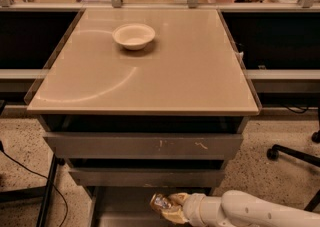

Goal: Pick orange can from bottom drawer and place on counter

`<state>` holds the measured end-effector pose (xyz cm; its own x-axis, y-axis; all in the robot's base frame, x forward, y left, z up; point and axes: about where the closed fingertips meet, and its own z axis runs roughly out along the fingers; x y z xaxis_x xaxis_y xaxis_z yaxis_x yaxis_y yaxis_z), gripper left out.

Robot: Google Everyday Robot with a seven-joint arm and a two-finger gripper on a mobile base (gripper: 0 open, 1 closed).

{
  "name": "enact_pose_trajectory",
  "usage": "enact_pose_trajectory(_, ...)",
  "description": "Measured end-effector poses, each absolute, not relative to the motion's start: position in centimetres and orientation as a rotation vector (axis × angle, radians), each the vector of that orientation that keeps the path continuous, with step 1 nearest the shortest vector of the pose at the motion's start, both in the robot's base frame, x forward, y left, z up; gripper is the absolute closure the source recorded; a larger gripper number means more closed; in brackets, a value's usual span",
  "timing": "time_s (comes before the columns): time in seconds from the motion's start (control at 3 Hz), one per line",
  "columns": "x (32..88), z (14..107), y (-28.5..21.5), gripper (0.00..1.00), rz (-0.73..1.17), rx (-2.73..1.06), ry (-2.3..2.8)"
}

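The orange can (pixel 161 203) shows its shiny silver end at the bottom centre, over the open bottom drawer (pixel 122 206), a grey tray below two wider drawers. My gripper (pixel 167 208) reaches in from the right on a white arm and is closed around the can, with its tan fingers (pixel 175 215) wrapped at the can's right side. The beige counter (pixel 165 71) with its pale arc mark lies above, well away from the gripper.
A white bowl (pixel 133 36) stands on the counter's far left part. Two scratched grey drawer fronts (pixel 145 146) sit just above the gripper. A black chair base (pixel 295 156) is on the floor at right, cables and a black leg (pixel 47 191) at left.
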<state>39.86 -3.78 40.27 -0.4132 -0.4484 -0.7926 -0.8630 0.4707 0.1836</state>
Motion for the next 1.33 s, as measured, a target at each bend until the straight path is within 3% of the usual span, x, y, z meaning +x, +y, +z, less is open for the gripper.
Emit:
enact_pose_trajectory(1.0, 41.3, 56.2, 0.4, 1.00, 0.617, -1.331, 1.900)
enact_pose_trajectory(1.33, 41.5, 56.9, 0.4, 1.00, 0.599, -1.341, 1.890)
